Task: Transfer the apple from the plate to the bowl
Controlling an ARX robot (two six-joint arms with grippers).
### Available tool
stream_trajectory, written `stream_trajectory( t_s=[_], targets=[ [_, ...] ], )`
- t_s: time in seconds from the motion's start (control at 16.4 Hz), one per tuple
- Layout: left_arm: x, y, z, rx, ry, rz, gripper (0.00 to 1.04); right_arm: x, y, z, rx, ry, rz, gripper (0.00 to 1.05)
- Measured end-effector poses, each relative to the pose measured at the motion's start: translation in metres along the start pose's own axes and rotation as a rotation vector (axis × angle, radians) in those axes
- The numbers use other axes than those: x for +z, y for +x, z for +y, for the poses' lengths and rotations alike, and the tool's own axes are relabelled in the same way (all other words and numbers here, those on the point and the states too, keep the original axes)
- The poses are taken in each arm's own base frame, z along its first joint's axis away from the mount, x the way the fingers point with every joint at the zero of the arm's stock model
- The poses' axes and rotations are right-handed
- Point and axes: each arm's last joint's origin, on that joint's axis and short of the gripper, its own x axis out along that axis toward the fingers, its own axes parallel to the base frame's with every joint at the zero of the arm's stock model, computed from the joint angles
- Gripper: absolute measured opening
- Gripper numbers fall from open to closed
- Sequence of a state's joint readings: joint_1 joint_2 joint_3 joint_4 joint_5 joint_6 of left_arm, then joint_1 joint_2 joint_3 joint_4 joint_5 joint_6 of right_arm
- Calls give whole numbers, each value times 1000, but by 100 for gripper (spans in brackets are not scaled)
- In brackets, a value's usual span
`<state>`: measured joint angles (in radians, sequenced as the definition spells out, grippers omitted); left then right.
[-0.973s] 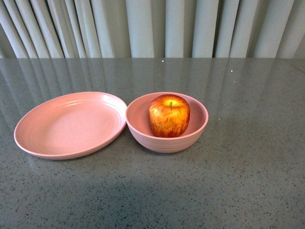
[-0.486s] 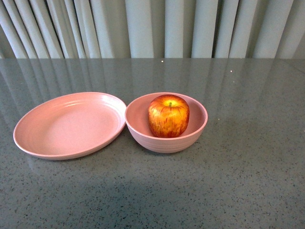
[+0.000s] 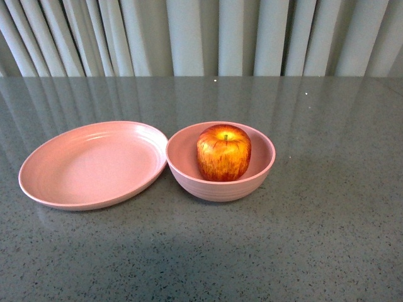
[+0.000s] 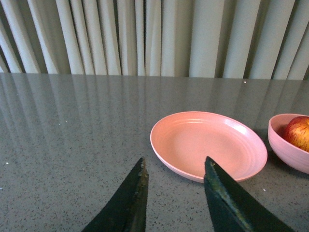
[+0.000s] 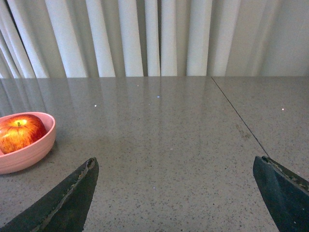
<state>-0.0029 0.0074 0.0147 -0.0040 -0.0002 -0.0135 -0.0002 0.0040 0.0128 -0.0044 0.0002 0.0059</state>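
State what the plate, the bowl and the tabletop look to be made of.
Plate and bowl: matte pink, probably plastic or a fibre composite, with moulded ridges and soft sheen. Tabletop: grey speckled stone or a laminate imitating it, polished enough to mirror the curtains.

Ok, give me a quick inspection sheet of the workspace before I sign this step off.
Surface: grey speckled table, glossy, with a thin seam in the right wrist view.
Apple: upright in the bowl, stem up.
Bowl: beside the plate, rims very close.
Plate: nothing on it.
Clutter: nothing seen.
Left gripper: open, holding nothing, facing the plate from the near side.
Right gripper: wide open, holding nothing, clear of the bowl.
Cables: nothing seen.
Surroundings: pale pleated curtain behind the table.
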Motion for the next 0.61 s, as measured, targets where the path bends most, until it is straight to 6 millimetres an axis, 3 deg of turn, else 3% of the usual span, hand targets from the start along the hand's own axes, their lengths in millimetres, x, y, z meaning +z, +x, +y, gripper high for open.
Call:
stream_trajectory(
  t_s=[0.24, 0.36, 0.43, 0.61],
  targets=[
    [0, 0, 0, 0, 0, 0, 67, 0, 0, 0, 0, 0, 0, 98],
    [0, 0, 0, 0, 0, 0, 95, 0, 0, 0, 0, 0, 0, 98],
    [0, 0, 0, 0, 2, 0, 100, 0, 0, 0, 0, 0, 0, 98],
    [0, 0, 0, 0, 3, 0, 98, 0, 0, 0, 0, 0, 0, 98]
  ],
)
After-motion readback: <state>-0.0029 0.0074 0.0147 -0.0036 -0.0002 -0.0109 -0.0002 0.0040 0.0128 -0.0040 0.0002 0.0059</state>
